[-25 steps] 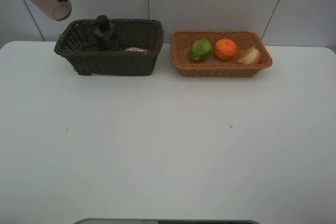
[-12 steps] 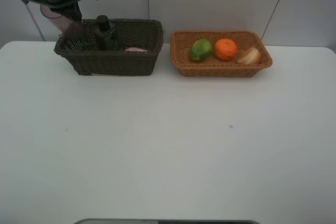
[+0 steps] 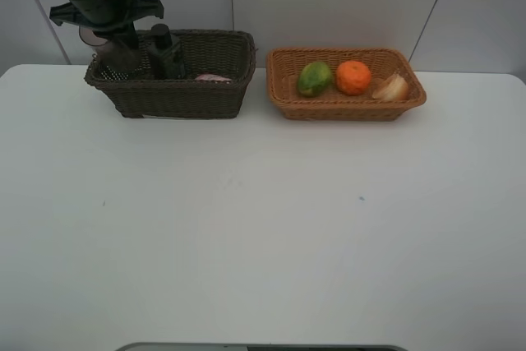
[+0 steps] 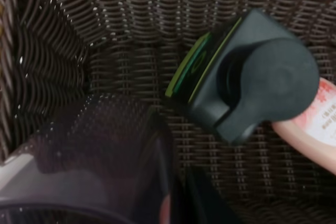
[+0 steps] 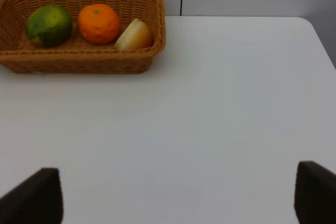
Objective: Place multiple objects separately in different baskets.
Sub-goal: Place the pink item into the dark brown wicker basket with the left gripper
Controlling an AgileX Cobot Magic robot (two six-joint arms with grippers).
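2 baskets: 1 dark brown basket (image 3: 177, 92), 1 tan basket (image 3: 345, 104). 3 fruits in tan: 1 green fruit (image 3: 314, 78), 1 orange (image 3: 353, 76), 1 pale yellowish fruit (image 3: 391, 87). 2 bottles in dark: 1 pump bottle (image 4: 247, 80), 1 pink bottle (image 4: 315, 132). 1 mauve cup (image 4: 89, 156).

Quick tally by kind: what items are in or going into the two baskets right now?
Fruit: 3 (green fruit, orange, pale fruit)
Bottles: 2 (pump bottle, pink bottle)
Cups: 1 (cup, held by left gripper)
Baskets: 2 (dark basket, tan basket)
Total: 8
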